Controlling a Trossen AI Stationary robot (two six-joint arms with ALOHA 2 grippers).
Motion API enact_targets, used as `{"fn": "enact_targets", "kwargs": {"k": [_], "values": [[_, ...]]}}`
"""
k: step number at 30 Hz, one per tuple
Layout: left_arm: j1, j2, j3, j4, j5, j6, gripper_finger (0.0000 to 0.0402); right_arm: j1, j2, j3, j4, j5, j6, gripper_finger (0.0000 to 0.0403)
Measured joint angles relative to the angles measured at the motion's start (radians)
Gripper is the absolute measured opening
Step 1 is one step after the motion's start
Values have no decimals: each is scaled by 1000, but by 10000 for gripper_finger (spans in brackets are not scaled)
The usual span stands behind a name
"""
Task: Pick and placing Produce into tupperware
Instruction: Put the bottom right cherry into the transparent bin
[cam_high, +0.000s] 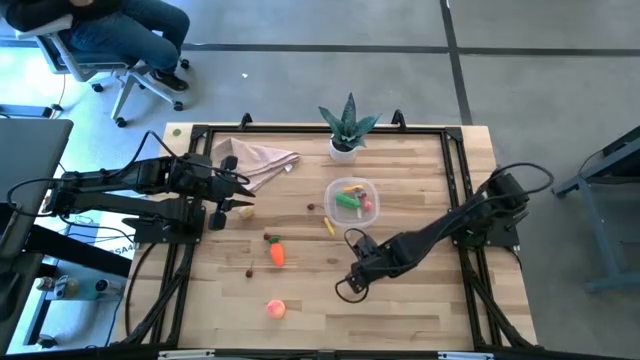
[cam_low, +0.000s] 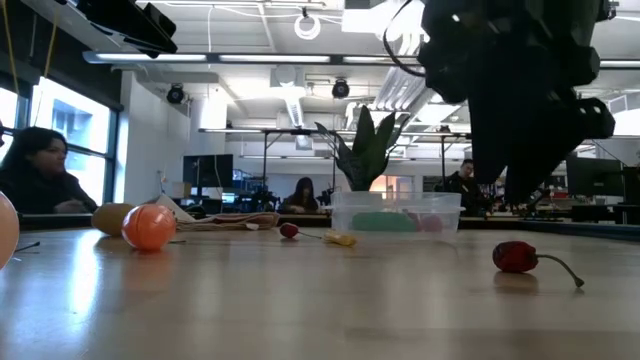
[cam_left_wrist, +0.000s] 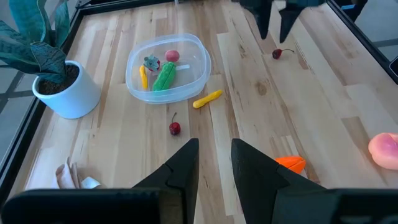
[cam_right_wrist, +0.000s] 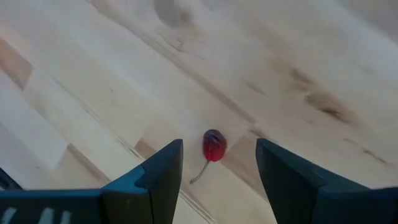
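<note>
The clear tupperware (cam_high: 352, 186) (cam_left_wrist: 196, 48) stands mid-table and holds a green pod (cam_left_wrist: 165, 76), a yellow strip and small red pieces. Loose on the wood lie a carrot (cam_high: 277, 253), a peach (cam_high: 276, 309), a yellow strip (cam_left_wrist: 207, 98) and a cherry (cam_left_wrist: 175, 128). My right gripper (cam_high: 356, 276) (cam_right_wrist: 219, 149) hangs open, pointing down over a second stemmed cherry (cam_right_wrist: 214, 146) (cam_low: 515, 257). Its fingers are still above that cherry without touching it. My left gripper (cam_high: 238, 195) (cam_left_wrist: 215, 152) waits open near the table's left side.
A spiky potted plant in a white pot (cam_high: 346, 130) stands at the far edge behind the tupperware. A beige cloth (cam_high: 258, 160) lies at the far left. A black frame (cam_high: 455, 160) runs round the table. A seated person (cam_high: 120, 30) is beyond the far left corner.
</note>
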Motion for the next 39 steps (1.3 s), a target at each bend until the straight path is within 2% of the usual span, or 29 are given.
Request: {"fn": "enact_targets", "kwargs": {"k": [4,12,23,33,39], "values": [[0,0,0,0,0,0,83,4,67,4,55,-44,-11,195],[0,0,0,0,0,0,83,4,158,59,36,-82,-38,195],[0,0,0,0,0,0,83,4,174,79,-27,-43,5,191],[0,0,0,0,0,0,83,4,175,77,-53,-16,19,137],[0,0,0,0,0,0,83,3,175,77,-81,-10,38,124]]}}
